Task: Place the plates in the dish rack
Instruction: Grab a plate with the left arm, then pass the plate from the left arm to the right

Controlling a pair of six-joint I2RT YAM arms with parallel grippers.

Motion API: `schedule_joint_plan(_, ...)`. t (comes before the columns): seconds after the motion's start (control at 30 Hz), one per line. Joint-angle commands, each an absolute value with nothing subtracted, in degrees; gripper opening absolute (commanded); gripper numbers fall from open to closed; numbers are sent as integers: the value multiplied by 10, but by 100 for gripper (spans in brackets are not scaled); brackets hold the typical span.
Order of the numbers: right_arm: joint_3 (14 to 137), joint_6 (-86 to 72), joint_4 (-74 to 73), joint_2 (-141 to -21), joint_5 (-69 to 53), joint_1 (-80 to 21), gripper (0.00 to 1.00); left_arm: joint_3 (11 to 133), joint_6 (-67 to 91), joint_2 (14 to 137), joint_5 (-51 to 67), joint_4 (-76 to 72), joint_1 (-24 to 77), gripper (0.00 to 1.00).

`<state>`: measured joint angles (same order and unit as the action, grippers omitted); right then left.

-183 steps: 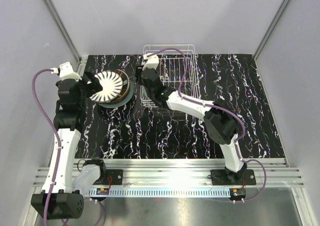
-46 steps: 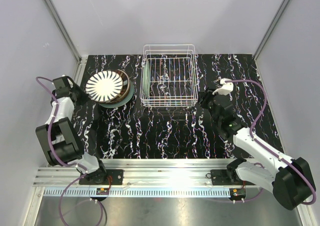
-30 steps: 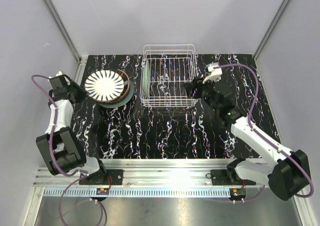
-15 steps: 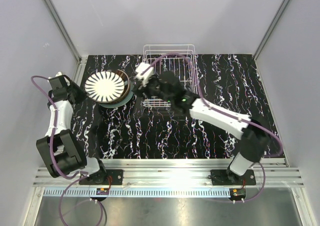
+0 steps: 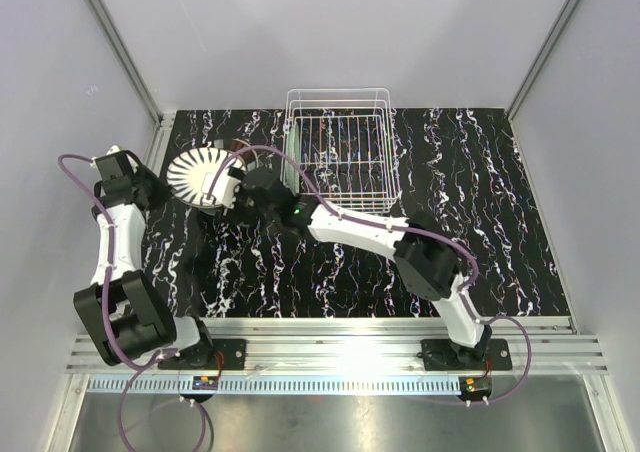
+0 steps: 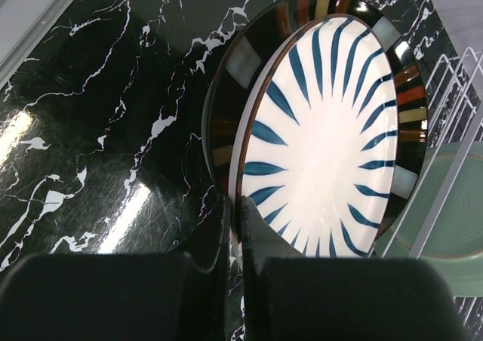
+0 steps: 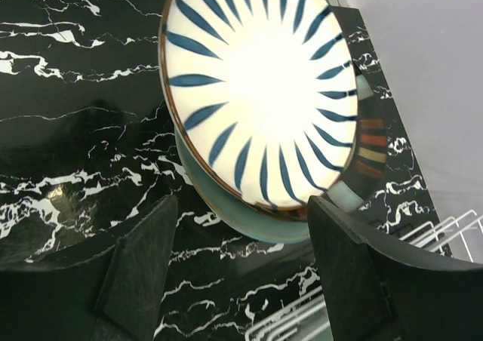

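A stack of plates lies flat at the table's left. Its top plate (image 5: 190,172) (image 6: 324,145) (image 7: 264,84) is white with blue rays and a brown rim, over a dark plate (image 7: 370,141) with coloured rim blocks and a teal plate (image 7: 249,220). My right gripper (image 5: 232,197) (image 7: 241,205) is open, its fingers either side of the stack's near rim, touching nothing. My left gripper (image 5: 155,186) (image 6: 234,205) is shut on the stack's left edge. The white wire dish rack (image 5: 340,122) stands at the back centre with a pale green plate (image 6: 453,228) upright inside.
Black marbled tabletop (image 5: 480,202) with pale walls on three sides. The right arm (image 5: 350,227) stretches across in front of the rack's near left corner. An aluminium rail (image 5: 340,347) runs along the near edge.
My right arm has swung from the rack's right side across its front to the plate stack, and its jaws have widened. The left gripper has shut on the stack's left edge.
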<state>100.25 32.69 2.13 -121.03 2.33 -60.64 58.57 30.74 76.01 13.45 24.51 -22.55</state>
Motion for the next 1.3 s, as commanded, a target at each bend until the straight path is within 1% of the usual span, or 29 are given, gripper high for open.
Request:
schedule_joint_plan(0.0, 1061, 361, 34, -1237, 54, -620, 77, 625, 321, 729, 161, 214, -223, 0)
schedule_joint_plan(0.5, 1197, 385, 19, -1353, 44, -627, 78, 635, 341, 738, 198, 229, -222, 0)
schedule_joint_plan(0.6, 1208, 386, 29, -1368, 43, -626, 79, 635, 343, 737, 205, 226, -222, 0)
schedule_joint_plan(0.83, 1245, 394, 74, -1411, 101, -626, 79, 628, 349, 727, 207, 229, -222, 0)
schedule_joint_plan(1.07, 1274, 411, 105, -1440, 125, -625, 79, 629, 355, 719, 214, 229, -222, 0)
schedule_joint_plan(1.1, 1277, 414, 110, -1441, 126, -625, 79, 629, 356, 717, 215, 229, -222, 0)
schedule_joint_plan(1.2, 1275, 422, 132, -1447, 133, -626, 73, 628, 359, 714, 221, 227, -222, 0)
schedule_joint_plan(1.23, 1273, 426, 139, -1448, 140, -625, 69, 627, 359, 713, 221, 226, -222, 0)
schedule_joint_plan(1.27, 1272, 434, 150, -1448, 141, -625, 67, 627, 359, 713, 221, 226, -222, 0)
